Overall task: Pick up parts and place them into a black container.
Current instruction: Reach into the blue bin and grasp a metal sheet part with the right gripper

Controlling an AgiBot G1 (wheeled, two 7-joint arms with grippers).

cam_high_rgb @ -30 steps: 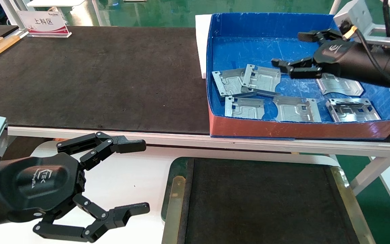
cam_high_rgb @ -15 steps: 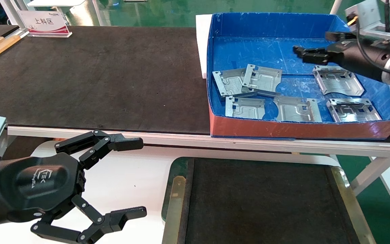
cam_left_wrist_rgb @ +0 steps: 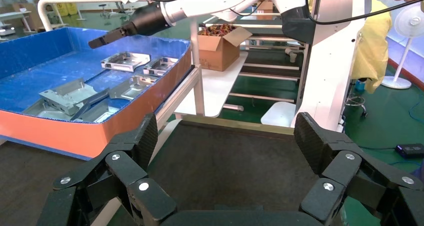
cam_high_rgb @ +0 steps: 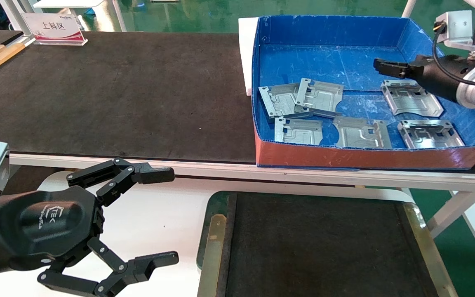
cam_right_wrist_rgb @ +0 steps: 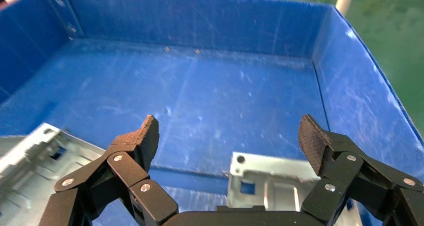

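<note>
Several silver-grey parts lie in the blue box (cam_high_rgb: 328,29): two overlapping at its left (cam_high_rgb: 281,101) (cam_high_rgb: 320,97), three along the front, such as one (cam_high_rgb: 361,132), and one at the back right (cam_high_rgb: 410,97). My right gripper (cam_high_rgb: 388,67) hovers open and empty just above and behind that back-right part (cam_right_wrist_rgb: 280,186). The black container (cam_high_rgb: 324,247) sits empty below the table's front edge. Beside its left rim, low at the near left, my left gripper (cam_high_rgb: 165,218) is open and empty; its wrist view looks across the container floor (cam_left_wrist_rgb: 225,161).
The box's red-brown front wall (cam_high_rgb: 365,156) and blue side walls (cam_right_wrist_rgb: 200,20) rise around the parts. A wide dark tabletop (cam_high_rgb: 118,95) stretches left of the box, with a sign (cam_high_rgb: 54,29) at its far corner. A white table frame (cam_high_rgb: 344,177) runs between box and container.
My right gripper has drawn back from over the box's middle toward the back right, uncovering the back-right part. The left gripper has barely shifted.
</note>
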